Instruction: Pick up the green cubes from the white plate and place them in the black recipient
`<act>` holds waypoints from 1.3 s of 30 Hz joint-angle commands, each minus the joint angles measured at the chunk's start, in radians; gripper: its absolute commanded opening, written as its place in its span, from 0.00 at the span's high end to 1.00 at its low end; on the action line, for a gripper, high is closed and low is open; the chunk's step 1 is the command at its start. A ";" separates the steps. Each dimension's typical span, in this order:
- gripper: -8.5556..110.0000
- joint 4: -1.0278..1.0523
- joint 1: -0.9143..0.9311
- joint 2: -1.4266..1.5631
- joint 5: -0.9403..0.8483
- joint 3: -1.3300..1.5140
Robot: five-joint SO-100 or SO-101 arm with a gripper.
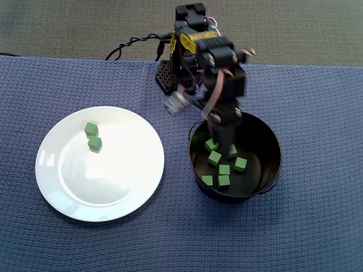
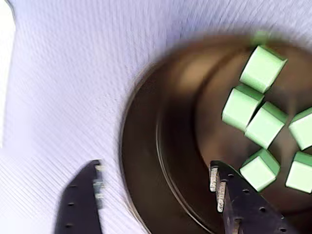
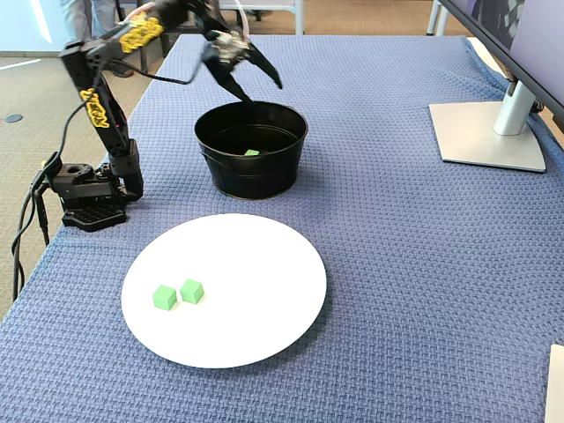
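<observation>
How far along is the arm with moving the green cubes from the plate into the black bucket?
Mostly done: at least seven small green cubes lie inside the round black metal bucket. The gripper hangs open and empty over the bucket's rim. Left: two green cubes sit side by side on the large round white plate.

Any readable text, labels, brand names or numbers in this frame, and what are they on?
No text reads in any view.
Yellow bands on the arm: dark marks, too small and blurred to read.
White plate, black recipient, green cubes: no markings visible.
Monitor stand: no markings visible.
</observation>
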 commanded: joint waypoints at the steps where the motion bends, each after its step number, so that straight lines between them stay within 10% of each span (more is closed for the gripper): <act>1: 0.84 0.026 0.198 0.196 0.055 0.009; 19: 0.89 -0.419 0.759 -0.037 -0.417 0.451; 29: 0.76 -0.641 0.822 -0.080 -1.514 0.704; 39: 0.73 -0.540 0.881 -0.097 -1.844 0.620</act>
